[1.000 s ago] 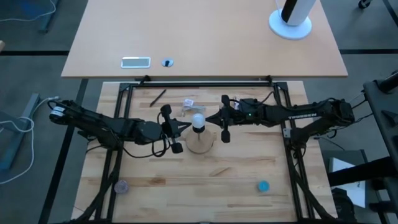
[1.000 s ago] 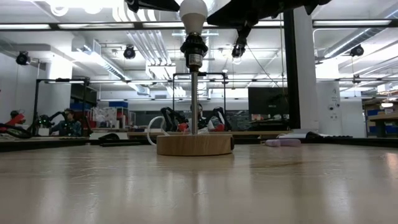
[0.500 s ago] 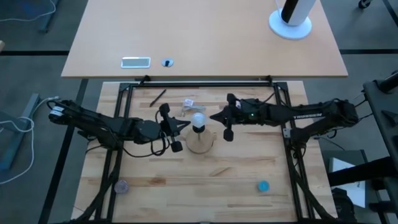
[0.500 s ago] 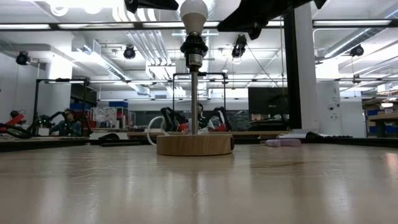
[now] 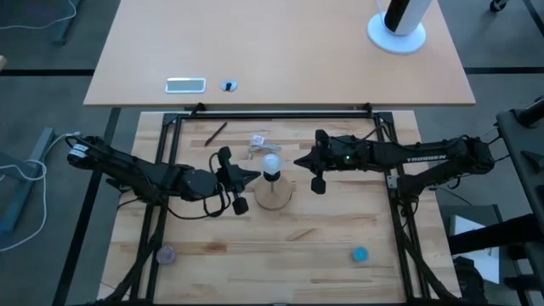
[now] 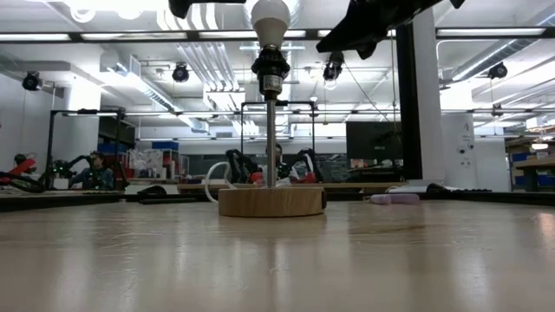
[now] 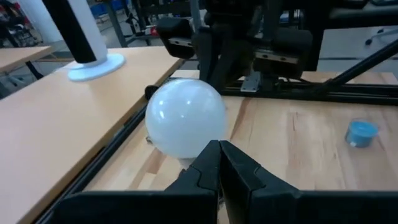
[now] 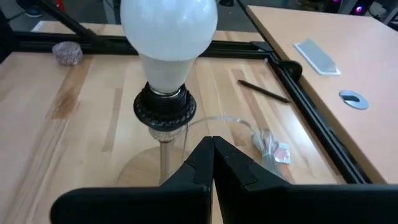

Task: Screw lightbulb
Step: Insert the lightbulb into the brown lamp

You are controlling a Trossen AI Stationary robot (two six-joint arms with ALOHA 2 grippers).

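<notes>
The white frosted lightbulb (image 5: 271, 164) stands upright, its base in the black socket (image 8: 165, 107) on top of a thin post that rises from the round wooden disc (image 6: 270, 201). It shows in the low view (image 6: 270, 19) and in both wrist views (image 7: 185, 121) (image 8: 168, 25). My left gripper (image 5: 257, 173) is shut and points at the bulb from the table's left, close beside it (image 7: 219, 144). My right gripper (image 5: 298, 159) is shut and points at the bulb from the table's right, a short way off (image 8: 212, 140). Neither holds anything.
A crumpled clear wrapper (image 5: 259, 143) and a black pen (image 5: 215, 132) lie behind the lamp. A blue cap (image 5: 360, 253) lies at the near right and a purple-grey lump (image 5: 165, 253) at the near left. A second table with a white stand (image 5: 396, 34) stands beyond.
My right gripper has drawn back from the bulb toward the table's right edge, staying shut. The bulb and the lamp stand have kept still.
</notes>
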